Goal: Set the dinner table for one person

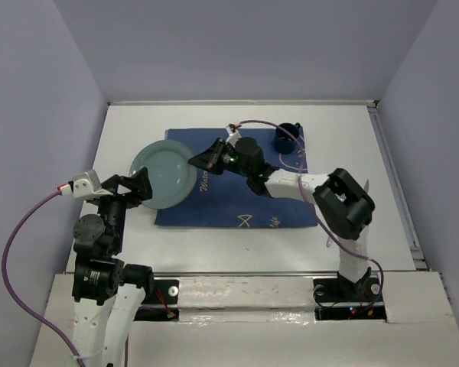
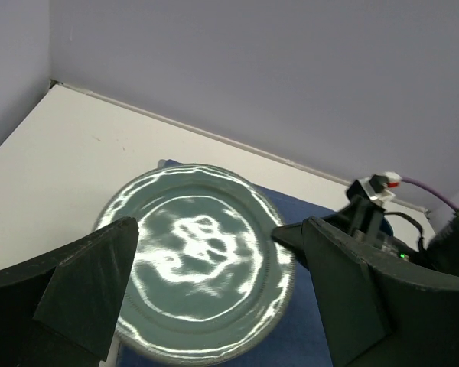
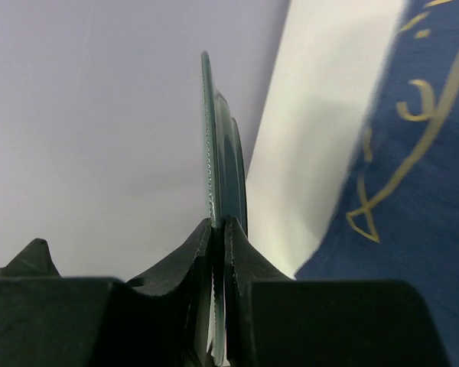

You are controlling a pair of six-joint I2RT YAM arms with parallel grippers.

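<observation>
Worktop (image 1: 130, 130) is stretching white between lilac walls (image 1: 237, 46); we are pinching the plate (image 1: 162, 176) in right fingers (image 3: 205, 252), left fingers (image 1: 130, 186) gaping beside.

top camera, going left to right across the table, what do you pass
open left gripper → round grey-green glazed plate → right gripper pinching its rim → small dark cup
</observation>
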